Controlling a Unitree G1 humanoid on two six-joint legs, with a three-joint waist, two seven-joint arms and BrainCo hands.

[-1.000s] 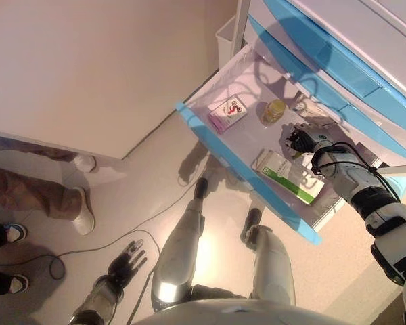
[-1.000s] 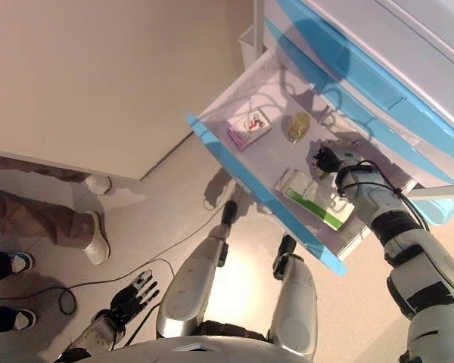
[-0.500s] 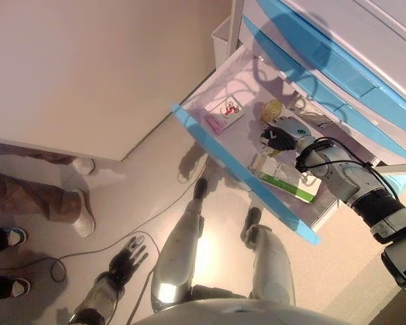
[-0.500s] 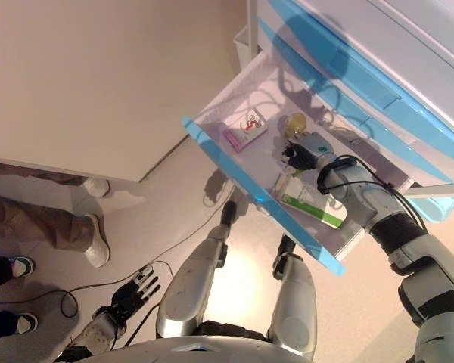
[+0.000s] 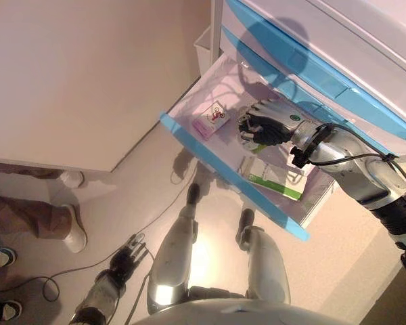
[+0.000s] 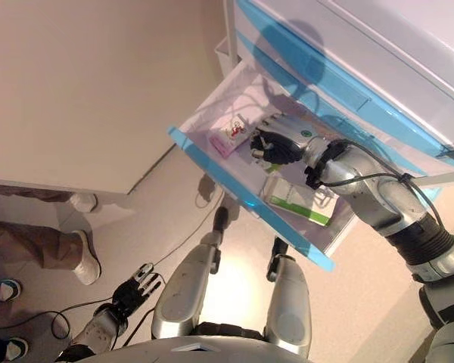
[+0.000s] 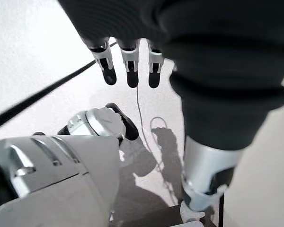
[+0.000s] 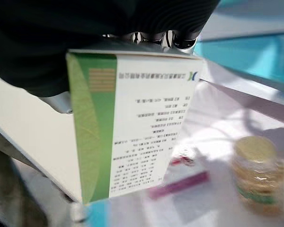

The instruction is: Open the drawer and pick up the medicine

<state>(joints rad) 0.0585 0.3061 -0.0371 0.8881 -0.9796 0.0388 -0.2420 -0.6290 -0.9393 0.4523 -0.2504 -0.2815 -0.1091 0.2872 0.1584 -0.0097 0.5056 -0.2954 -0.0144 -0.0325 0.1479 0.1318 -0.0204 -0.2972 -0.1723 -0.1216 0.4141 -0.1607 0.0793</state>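
Drawer: pulled out of a white cabinet with blue fronts. Its own blue front edge runs from 10 o'clock to 4 o'clock across the head views.

Right hand: reaches into the drawer from 3 o'clock and is over the drawer's middle, with the dark cover facing up.

Right fingers: dark with light tips, at the hand's 9 o'clock end. They are closed on a second green and white box.

Green and white box: the medicine. It lies flat on the drawer floor at 5 o'clock of the right hand, just inside the blue front edge. In the right wrist view the second box, held by the hand, fills the middle of the picture, close against the hand's dark cover.

Pink box: lies flat in the drawer at 9 o'clock of the right hand, near it but apart.

Jar: clear, with a yellowish lid. It stands upright on the drawer floor past the green and white box in the right wrist view. In the head views the hand hides it.

Left hand: hangs low at 7 o'clock of the head views, over the floor and well apart from the drawer.

Left fingers: straight and side by side, holding nothing.

Person: shoes and trouser legs stand on the floor at 9 o'clock.
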